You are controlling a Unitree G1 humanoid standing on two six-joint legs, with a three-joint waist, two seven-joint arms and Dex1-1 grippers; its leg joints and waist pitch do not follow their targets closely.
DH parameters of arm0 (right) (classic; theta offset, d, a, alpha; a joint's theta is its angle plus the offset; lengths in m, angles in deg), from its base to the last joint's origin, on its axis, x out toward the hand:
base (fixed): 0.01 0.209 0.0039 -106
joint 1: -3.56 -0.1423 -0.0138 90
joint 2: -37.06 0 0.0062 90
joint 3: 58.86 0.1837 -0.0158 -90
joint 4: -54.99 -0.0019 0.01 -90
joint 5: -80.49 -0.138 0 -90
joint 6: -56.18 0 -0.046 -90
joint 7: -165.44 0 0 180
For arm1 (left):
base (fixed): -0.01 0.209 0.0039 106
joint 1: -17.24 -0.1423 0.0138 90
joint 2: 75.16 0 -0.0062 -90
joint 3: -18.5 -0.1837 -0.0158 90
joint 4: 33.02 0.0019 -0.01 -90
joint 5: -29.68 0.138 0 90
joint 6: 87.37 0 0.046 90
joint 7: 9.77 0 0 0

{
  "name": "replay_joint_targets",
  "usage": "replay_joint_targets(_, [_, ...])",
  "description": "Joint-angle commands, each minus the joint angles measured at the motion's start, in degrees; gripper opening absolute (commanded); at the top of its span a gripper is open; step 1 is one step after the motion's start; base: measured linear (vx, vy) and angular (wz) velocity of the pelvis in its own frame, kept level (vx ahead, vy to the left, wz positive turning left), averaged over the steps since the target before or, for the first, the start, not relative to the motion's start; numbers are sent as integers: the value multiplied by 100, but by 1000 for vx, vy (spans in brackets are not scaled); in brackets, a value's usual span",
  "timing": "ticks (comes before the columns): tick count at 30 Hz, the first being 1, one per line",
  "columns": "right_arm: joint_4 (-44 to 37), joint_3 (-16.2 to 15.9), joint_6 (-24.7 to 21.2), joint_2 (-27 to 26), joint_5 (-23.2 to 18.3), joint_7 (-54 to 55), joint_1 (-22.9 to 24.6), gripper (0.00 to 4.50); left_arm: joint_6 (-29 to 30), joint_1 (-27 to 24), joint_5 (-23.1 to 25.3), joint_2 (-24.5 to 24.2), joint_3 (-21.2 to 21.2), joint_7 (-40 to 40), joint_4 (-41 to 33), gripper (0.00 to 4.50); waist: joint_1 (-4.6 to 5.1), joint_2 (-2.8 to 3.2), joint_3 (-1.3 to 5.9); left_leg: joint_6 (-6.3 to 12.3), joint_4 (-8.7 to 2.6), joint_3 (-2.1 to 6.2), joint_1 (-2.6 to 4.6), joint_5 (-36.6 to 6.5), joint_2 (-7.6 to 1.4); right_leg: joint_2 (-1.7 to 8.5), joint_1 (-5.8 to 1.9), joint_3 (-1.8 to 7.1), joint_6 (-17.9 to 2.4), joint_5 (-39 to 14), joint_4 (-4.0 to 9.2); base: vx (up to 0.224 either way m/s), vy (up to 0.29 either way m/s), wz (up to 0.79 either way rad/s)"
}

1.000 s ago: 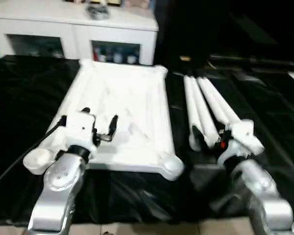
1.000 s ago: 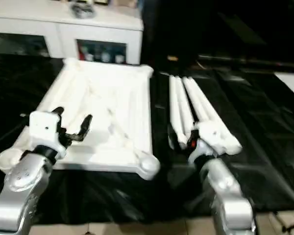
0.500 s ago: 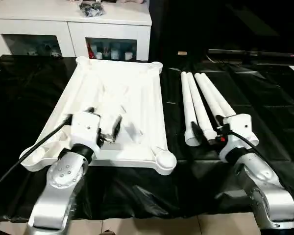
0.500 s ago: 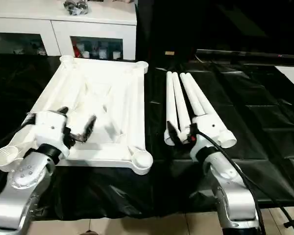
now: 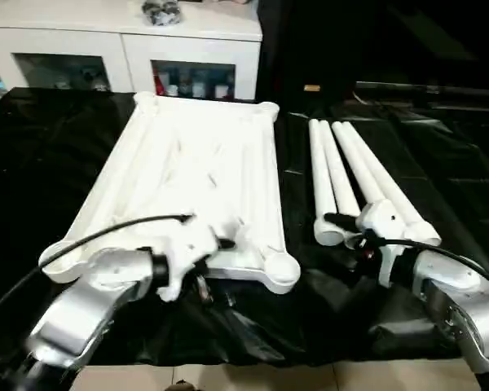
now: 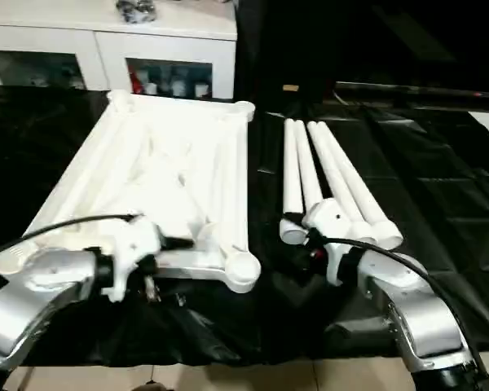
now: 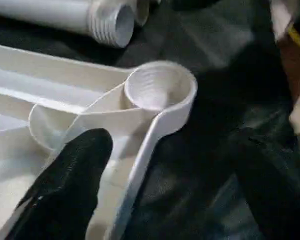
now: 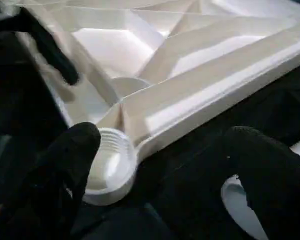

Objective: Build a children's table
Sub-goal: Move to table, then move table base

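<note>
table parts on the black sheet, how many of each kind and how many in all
tabletop: 1
legs: 4
total: 5

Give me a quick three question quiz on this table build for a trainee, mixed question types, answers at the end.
1. True or false: a leg is already screwed into the near corner socket of the table top.
2. Multiple choice: the legs lie (a) on the top, (b) beside it on the robot's right, (c) on the cabinet.
3. Fill in: the top lies with its ribbed ____ facing up.
Key: 1 false; 2 b; 3 underside.
</note>
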State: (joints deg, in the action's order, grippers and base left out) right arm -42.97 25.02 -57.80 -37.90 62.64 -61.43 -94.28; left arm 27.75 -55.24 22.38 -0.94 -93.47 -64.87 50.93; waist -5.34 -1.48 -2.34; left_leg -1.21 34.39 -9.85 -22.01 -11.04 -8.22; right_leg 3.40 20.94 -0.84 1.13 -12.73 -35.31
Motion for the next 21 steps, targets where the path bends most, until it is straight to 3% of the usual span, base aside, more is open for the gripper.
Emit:
replay_joint_targets(1, [-94, -62, -97, 81, -79, -157, 7, 450, -149, 217, 233, -17, -223, -104, 322, 390, -16, 39, 265, 29, -477, 188, 174, -1137, -481, 510, -111, 212, -1261, -592, 379, 0, 0, 0])
replay_joint_targets(3, [-136, -67, -57, 74, -65, -197, 60, 450, -137, 321, 272, 17, -272, -121, 487, 374, -13, 20, 269, 10, -478, 183, 163, -1135, -482, 505, -113, 209, -1262, -572, 377, 0, 0, 0])
replay_joint_targets(8, [-334, -119, -202, 221, -193, -497, 187, 450, -140, 586, 598, 10, -457, -128, 988, 342, -19, 38, 289, 96, -456, 182, 166, -963, -492, 509, -128, 200, -1360, -211, 350, 0, 0, 0])
replay_joint_targets(10, [-356, -148, -273, 326, -249, -605, 188, 450, -138, 653, 611, 24, -483, -182, 1123, 310, -23, 37, 288, 126, -455, 182, 166, -928, -497, 516, -134, 199, -1411, -137, 339, 0, 0, 0])
replay_joint_targets(15, [-306, -169, -374, 433, -284, -780, 152, 450, -43, 708, 575, 102, -460, -189, 1249, 270, -33, 22, 279, 156, -450, 176, 164, -978, -504, 532, -131, 197, -1501, -248, 351, 0, 0, 0])
replay_joint_targets(16, [-190, -186, -281, 431, -202, -801, 129, 450, -61, 728, 575, 130, -478, -219, 1282, 259, -35, 22, 279, 147, -450, 177, 165, -993, -507, 536, -130, 197, -1515, -304, 354, 0, 0, 0])
replay_joint_targets(17, [-104, -196, -206, 426, -145, -810, 112, 450, -86, 740, 579, 145, -490, -240, 1302, 259, -26, -19, 276, 147, -448, 168, 163, -1005, -504, 536, -126, 197, -1513, -359, 366, 0, 0, 0])
replay_joint_targets(19, [-28, -203, -150, 419, -107, -826, 100, 450, -88, 752, 588, 161, -498, -247, 1319, 231, -39, -6, 274, 131, -448, 171, 170, -1015, -509, 543, -120, 198, -1517, -475, 367, 0, 0, 0])
replay_joint_targets(21, [108, -238, -62, 433, -67, -878, 85, 450, -71, 789, 609, 196, -507, -255, 1349, 222, -44, -31, 278, 156, -441, 164, 170, -983, -511, 542, -122, 199, -1507, -448, 366, 0, 0, 0])
